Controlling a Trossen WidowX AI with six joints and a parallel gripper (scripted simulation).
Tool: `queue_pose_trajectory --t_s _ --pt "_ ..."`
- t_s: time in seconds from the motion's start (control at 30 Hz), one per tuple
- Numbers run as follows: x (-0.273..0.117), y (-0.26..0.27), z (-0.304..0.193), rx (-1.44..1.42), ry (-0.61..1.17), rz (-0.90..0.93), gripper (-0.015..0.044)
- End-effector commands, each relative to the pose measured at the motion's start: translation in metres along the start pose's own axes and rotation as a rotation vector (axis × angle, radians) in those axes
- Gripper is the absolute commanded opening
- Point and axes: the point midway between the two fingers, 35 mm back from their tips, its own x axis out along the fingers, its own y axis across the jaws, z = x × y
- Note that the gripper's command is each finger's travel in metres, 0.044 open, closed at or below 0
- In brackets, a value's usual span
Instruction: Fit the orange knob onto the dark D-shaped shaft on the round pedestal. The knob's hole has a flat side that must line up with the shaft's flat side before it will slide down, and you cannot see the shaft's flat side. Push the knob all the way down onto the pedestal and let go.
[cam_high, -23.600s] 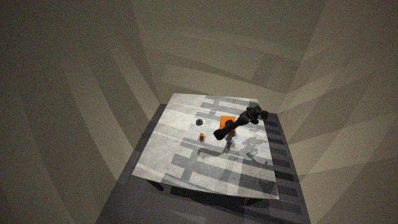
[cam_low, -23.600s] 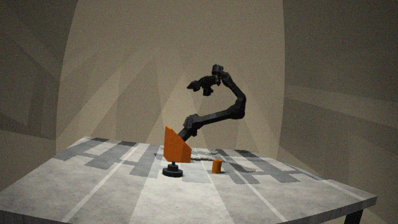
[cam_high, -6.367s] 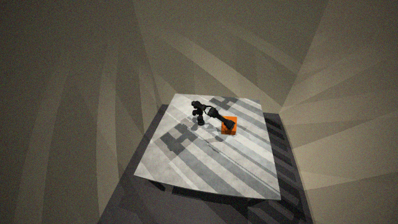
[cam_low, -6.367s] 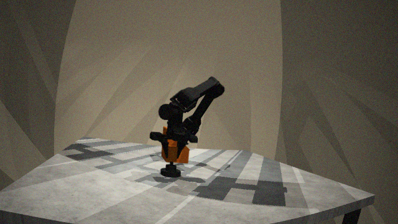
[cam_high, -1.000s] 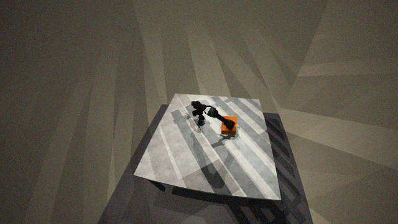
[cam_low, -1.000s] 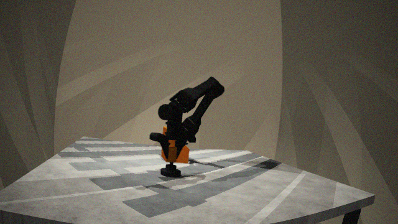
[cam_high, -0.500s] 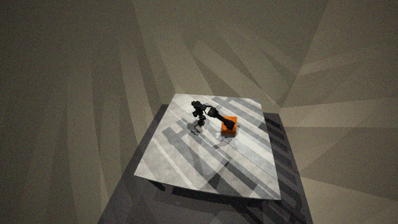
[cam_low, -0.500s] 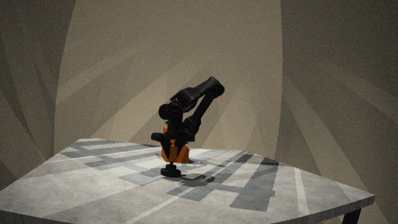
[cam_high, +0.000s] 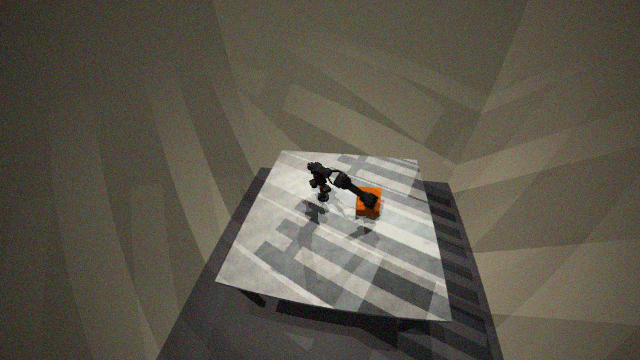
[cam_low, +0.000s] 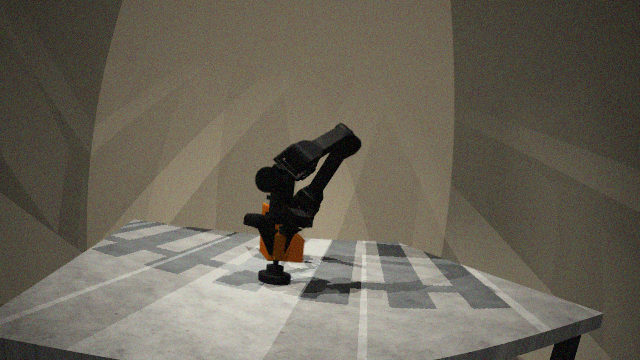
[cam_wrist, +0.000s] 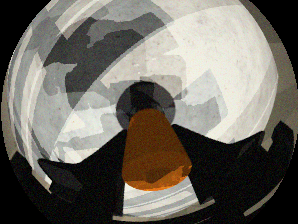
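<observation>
The orange knob (cam_low: 280, 244) (cam_wrist: 156, 157) is upright between the two dark fingers of my gripper (cam_low: 280, 253) (cam_wrist: 149, 131), which is shut on it. In the top view the knob is only a tiny orange spot. The round dark pedestal (cam_high: 323, 198) (cam_low: 274, 275) (cam_wrist: 170, 107) stands on the table below the knob. A short length of the dark shaft (cam_low: 275, 263) shows between the knob's lower end and the pedestal, so the knob is above the pedestal, not down on it. The shaft's top, its flat side and the knob's hole are hidden.
The orange block (cam_high: 376, 193) (cam_low: 297, 248) at the arm's base stands behind the gripper in the exterior view. The arm reaches from it over the pale table (cam_high: 260, 220) (cam_low: 200, 320). Striped shadows cross the table top.
</observation>
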Motion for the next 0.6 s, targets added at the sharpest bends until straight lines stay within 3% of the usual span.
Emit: queue_pose_trajectory --t_s 0.0,0.57 --pt "0.0016 -0.0020 -0.0003 -0.007 -0.004 0.001 0.0000" --pt "0.0002 0.0021 -0.0017 -0.007 -0.004 0.001 0.0000"
